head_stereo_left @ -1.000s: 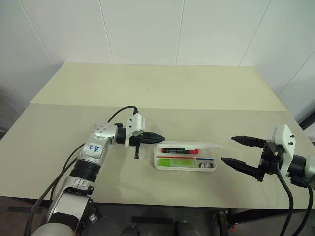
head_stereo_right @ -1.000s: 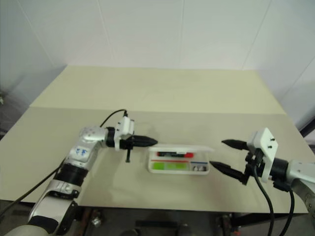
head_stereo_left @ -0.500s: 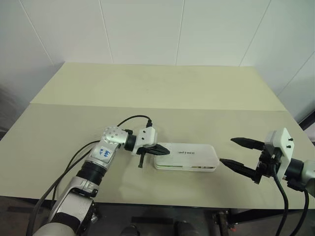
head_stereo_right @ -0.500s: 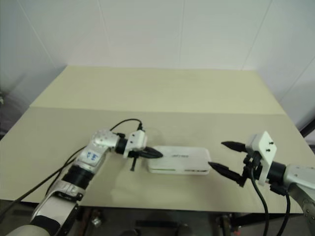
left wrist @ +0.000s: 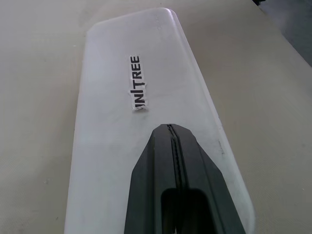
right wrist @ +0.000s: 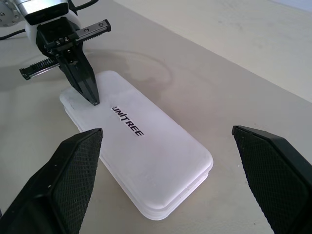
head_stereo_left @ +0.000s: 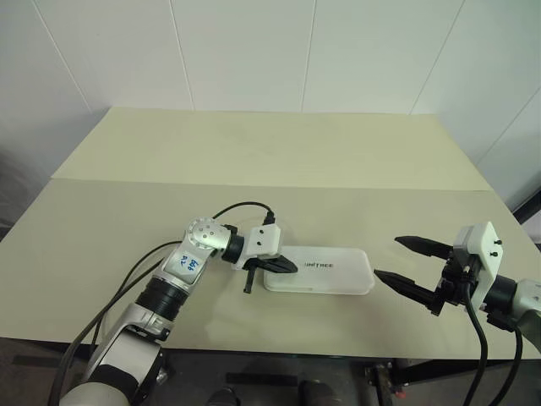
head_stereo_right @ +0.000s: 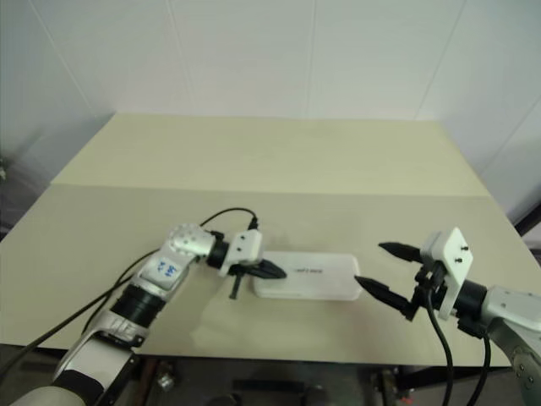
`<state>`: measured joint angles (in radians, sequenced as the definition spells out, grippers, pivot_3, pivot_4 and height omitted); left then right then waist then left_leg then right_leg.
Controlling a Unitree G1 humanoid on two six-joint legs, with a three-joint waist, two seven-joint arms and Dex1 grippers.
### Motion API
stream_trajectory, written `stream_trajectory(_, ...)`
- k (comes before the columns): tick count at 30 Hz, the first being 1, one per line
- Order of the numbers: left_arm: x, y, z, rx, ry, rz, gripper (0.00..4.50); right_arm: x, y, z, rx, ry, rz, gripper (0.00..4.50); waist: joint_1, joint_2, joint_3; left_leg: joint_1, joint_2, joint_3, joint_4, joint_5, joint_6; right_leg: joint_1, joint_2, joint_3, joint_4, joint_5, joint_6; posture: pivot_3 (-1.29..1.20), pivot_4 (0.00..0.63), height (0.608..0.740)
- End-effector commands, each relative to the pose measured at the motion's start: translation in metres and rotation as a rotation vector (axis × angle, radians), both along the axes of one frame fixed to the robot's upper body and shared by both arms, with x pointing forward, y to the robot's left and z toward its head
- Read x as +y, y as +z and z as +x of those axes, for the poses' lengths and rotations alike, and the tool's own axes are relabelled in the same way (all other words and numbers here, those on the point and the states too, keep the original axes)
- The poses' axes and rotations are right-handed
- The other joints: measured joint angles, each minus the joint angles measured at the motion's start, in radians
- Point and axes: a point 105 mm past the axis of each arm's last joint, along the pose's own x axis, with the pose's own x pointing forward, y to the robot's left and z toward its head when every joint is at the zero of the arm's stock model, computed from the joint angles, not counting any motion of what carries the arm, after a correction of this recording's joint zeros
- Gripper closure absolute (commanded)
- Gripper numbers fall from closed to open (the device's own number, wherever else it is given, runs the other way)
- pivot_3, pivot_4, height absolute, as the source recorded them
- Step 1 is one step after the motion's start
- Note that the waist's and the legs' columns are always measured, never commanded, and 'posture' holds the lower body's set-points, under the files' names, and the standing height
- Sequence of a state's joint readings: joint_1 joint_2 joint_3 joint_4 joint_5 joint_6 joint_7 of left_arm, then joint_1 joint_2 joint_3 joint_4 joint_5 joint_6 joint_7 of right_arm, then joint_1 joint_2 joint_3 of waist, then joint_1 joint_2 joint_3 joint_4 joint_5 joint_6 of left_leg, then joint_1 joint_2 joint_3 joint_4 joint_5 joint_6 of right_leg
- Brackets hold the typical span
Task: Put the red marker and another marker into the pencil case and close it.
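Now the left gripper (head_stereo_left: 290, 266) was squeezed shut, its tips resting on the left end of the pencil case (head_stereo_left: 325, 271). The white case lay closed on the table (head_stereo_left: 101, 228), long side running left to right, so the markers inside were hidden. The right gripper (head_stereo_left: 404, 263) hung wide open just beside its right end.

The pencil case (right wrist: 146, 161) looks like smooth white plastic, a little shiny, on a dull, smooth table (head_stereo_left: 254, 161).

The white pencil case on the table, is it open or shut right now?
Shut. The pencil case has its lid lying flat with the lettering facing up, and the left gripper, fingers together, rests on it.
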<state>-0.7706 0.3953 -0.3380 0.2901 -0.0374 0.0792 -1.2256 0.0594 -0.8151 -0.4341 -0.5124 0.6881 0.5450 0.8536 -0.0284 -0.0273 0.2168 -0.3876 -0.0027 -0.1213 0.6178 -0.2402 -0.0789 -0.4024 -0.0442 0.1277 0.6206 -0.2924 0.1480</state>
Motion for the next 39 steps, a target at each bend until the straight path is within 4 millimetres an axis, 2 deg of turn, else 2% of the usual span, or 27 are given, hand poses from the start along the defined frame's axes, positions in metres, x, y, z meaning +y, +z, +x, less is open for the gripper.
stream_trajectory(1,-0.007,-0.004,-0.006,0.015,-0.021,0.042,4.48,0.010,0.009,-0.002,-0.055,0.026,0.009,0.00,0.000,0.000,0.000,0.000,0.000,0.000,0.000,0.000,0.000,0.000,0.000,0.000,0.000,0.000,0.000,0.00,0.150,0.740)
stream_trajectory(8,-0.011,-0.009,-0.004,0.016,0.018,0.058,4.48,0.012,0.008,-0.001,-0.060,0.025,0.017,0.00,0.000,0.000,0.000,0.000,0.000,0.000,0.000,0.000,0.000,0.000,0.000,0.000,0.000,0.000,0.000,0.00,0.150,0.740)
stream_trajectory(12,-0.012,-0.003,0.002,0.023,0.069,-0.012,4.48,0.013,0.007,0.000,-0.060,0.023,0.020,0.00,0.000,0.000,0.000,0.000,0.000,0.000,0.000,0.000,0.000,0.001,0.000,0.000,0.000,0.000,0.000,0.00,0.150,0.740)
stream_trajectory(15,-0.010,0.012,0.010,0.043,0.126,-0.144,4.48,0.012,0.007,0.001,-0.060,0.022,0.019,0.00,-0.001,0.000,0.000,0.000,0.000,0.000,0.001,0.000,0.000,0.001,0.000,0.000,0.000,0.000,0.000,0.00,0.150,0.740)
stream_trajectory(17,-0.007,0.041,0.015,0.056,0.160,-0.324,4.48,0.011,0.007,0.002,-0.063,0.024,0.013,0.00,-0.002,0.000,0.000,0.000,0.000,0.000,0.001,0.000,0.000,0.001,0.000,0.000,0.000,0.000,0.000,0.00,0.150,0.740)
stream_trajectory(20,0.002,0.061,0.021,0.060,0.203,-0.446,4.48,0.010,0.008,0.004,-0.072,0.028,0.005,0.00,-0.001,0.000,0.000,0.000,0.000,0.000,0.001,0.000,0.000,0.001,0.000,0.000,0.000,0.000,0.000,0.00,0.150,0.740)
stream_trajectory(23,0.023,0.071,0.024,0.092,0.257,-0.525,3.54,0.010,0.009,0.006,-0.077,0.043,-0.004,0.00,-0.002,0.000,0.000,0.000,0.000,0.000,0.000,0.000,0.000,0.000,0.000,0.000,0.000,0.000,0.000,0.00,0.150,0.740)
stream_trajectory(26,0.041,0.075,0.011,0.156,0.239,-0.571,2.58,0.009,0.010,0.008,-0.079,0.056,-0.006,0.00,-0.004,0.000,0.000,0.000,0.000,0.000,0.000,0.000,0.000,0.001,0.000,0.000,0.000,0.000,0.000,0.00,0.150,0.740)
stream_trajectory(31,0.086,0.083,0.008,0.093,0.290,-0.582,0.96,0.012,0.016,0.016,-0.100,0.093,-0.016,0.00,-0.004,0.000,0.000,0.001,0.000,0.000,0.000,0.000,0.000,0.000,0.000,0.000,0.001,0.000,0.000,0.00,0.150,0.740)
stream_trajectory(33,0.098,0.086,0.006,0.087,0.292,-0.578,0.20,0.012,0.019,0.019,-0.109,0.105,-0.022,0.00,-0.003,0.000,0.000,0.001,0.000,0.000,0.000,0.000,0.000,0.000,0.000,0.000,0.000,0.000,0.000,0.00,0.150,0.740)
stream_trajectory(34,0.103,0.086,0.005,0.085,0.293,-0.571,0.05,0.013,0.020,0.020,-0.110,0.113,-0.024,0.00,-0.003,0.000,0.000,0.001,0.000,0.000,0.000,0.000,0.000,0.000,0.000,0.000,0.000,0.000,-0.001,0.00,0.150,0.740)
stream_trajectory(36,0.113,0.086,0.001,0.069,0.291,-0.542,0.05,0.014,0.021,0.021,-0.108,0.132,-0.032,0.00,-0.002,0.000,0.000,0.001,0.000,0.000,0.000,0.000,0.000,0.000,0.000,0.000,0.000,0.000,-0.001,0.00,0.150,0.740)
stream_trajectory(39,0.116,0.082,-0.005,0.073,0.276,-0.508,0.05,0.011,0.023,0.022,-0.103,0.142,-0.045,0.00,0.000,0.000,0.000,0.001,0.000,0.000,-0.001,0.000,0.000,0.000,0.000,0.000,0.000,0.000,-0.001,0.00,0.150,0.740)
